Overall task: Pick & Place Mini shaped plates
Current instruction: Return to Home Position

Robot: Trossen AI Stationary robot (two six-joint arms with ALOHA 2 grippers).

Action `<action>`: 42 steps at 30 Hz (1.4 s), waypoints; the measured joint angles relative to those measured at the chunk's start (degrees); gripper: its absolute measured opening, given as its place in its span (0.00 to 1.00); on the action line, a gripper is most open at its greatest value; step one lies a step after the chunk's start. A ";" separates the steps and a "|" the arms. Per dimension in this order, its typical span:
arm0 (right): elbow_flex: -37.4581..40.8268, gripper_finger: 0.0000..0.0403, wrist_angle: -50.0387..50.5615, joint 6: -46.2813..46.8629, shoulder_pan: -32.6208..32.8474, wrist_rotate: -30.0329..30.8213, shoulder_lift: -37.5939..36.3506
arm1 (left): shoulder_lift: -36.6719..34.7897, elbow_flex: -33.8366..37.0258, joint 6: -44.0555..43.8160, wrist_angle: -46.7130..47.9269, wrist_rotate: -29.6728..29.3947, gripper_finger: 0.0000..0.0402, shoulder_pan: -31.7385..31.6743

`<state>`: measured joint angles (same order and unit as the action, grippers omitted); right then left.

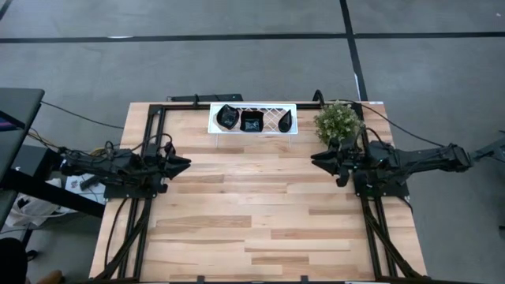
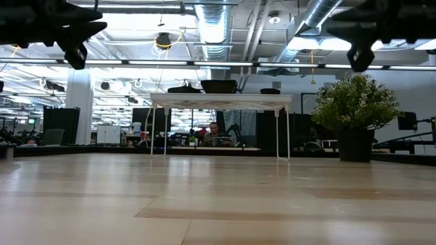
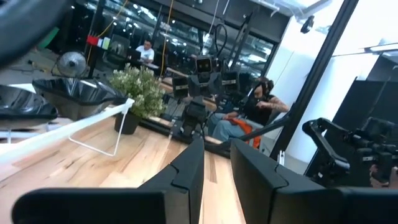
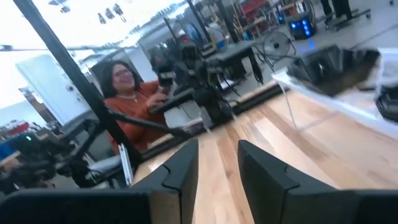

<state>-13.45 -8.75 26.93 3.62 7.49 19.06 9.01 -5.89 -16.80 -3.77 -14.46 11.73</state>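
Both arms hover low over the tabletop (image 1: 260,213), fingers slightly parted on nothing. Three plates (image 1: 251,121) sit in the tray (image 1: 272,128) at the far edge: glossy, stiff, light, likely slippery; pinch each rim

We see both arms parked low, stretched inward from opp. sides of the table, roughly mirrored. Left gripper (image 1: 185,164) sits at the table's left side, pointing toward centre; its fingers (image 3: 186,171) stand slightly apart w/ a narrow gap, nothing between them. Right gripper (image 1: 316,158) sits at the right side, pointing back at the left one; its fingers (image 4: 183,168) are parted a bit wider, also empty. Low view: both grippers hang above the tabletop, not touching it.
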 joint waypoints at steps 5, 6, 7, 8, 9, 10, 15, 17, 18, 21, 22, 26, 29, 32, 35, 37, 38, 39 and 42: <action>2.07 0.27 0.33 -0.04 -0.04 0.00 -2.60 | 0.18 0.07 0.03 0.30 0.00 0.20 0.00; 2.18 0.27 0.36 -0.29 -0.04 0.00 -3.56 | -0.10 0.05 0.09 0.24 -0.05 0.20 0.00; 2.19 0.27 0.53 -0.53 -0.02 0.00 -4.71 | -0.38 0.04 0.36 0.21 -0.05 0.20 0.00; 2.19 0.27 1.08 -1.09 -0.04 0.02 -6.13 | -0.61 0.04 0.91 0.37 -0.07 0.20 0.00; 2.19 0.27 1.95 -1.62 -0.02 0.00 -7.69 | -0.75 0.04 1.43 0.34 -0.07 0.20 0.00; 2.19 0.27 3.10 -1.85 -0.02 -0.01 -9.30 | -0.76 0.04 1.74 0.33 -0.07 0.20 0.00; 2.19 0.27 10.36 -1.85 0.00 0.02 -17.62 | -0.65 0.04 1.62 0.29 -0.20 0.20 -0.11; 2.23 0.27 11.97 -1.85 0.00 0.06 -18.92 | -0.65 0.04 1.62 0.31 -0.32 0.20 -0.11; 2.19 0.27 11.99 -2.04 0.00 0.03 -18.93 | -0.65 0.04 1.60 0.28 -0.43 0.20 -0.11; 2.33 0.27 13.74 -2.77 0.00 0.06 -18.80 | -0.56 0.04 1.72 0.27 -0.55 0.20 -0.13; 2.54 0.27 13.59 -2.71 0.00 0.04 -18.52 | -0.56 0.04 1.76 0.27 -0.54 0.20 -0.13; 3.40 0.27 14.23 -2.79 0.00 0.07 -18.85 | -0.39 0.04 1.75 0.26 -0.55 0.20 -0.13; 3.43 0.27 14.25 -3.30 0.00 0.06 -18.90 | -0.37 0.04 1.75 0.26 -0.55 0.20 -0.13; 3.45 0.27 14.50 -4.74 0.00 0.07 -18.82 | -0.32 0.04 1.75 0.26 -0.54 0.20 -0.13; 3.45 0.27 14.40 -4.86 0.00 0.04 -18.81 | -0.32 0.04 1.67 0.26 -0.53 0.20 -0.13; 3.45 0.27 14.40 -4.86 0.00 0.04 -18.81 | -0.30 0.04 1.60 0.25 -0.52 0.20 -0.13; 3.45 0.27 14.40 -4.86 0.00 0.04 -18.81 | -0.30 0.04 1.58 0.25 -0.52 0.20 -0.13; 3.45 0.27 14.40 -4.86 0.00 0.03 -18.81 | -0.30 0.04 1.57 0.24 -0.52 0.20 -0.13; 3.45 0.27 14.39 -4.86 0.00 0.03 -18.81 | -0.26 0.04 1.57 -0.04 -0.52 0.20 -0.13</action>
<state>-10.00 5.64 22.06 3.62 7.52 0.25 8.75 -5.85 -15.22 -3.81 -14.98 11.60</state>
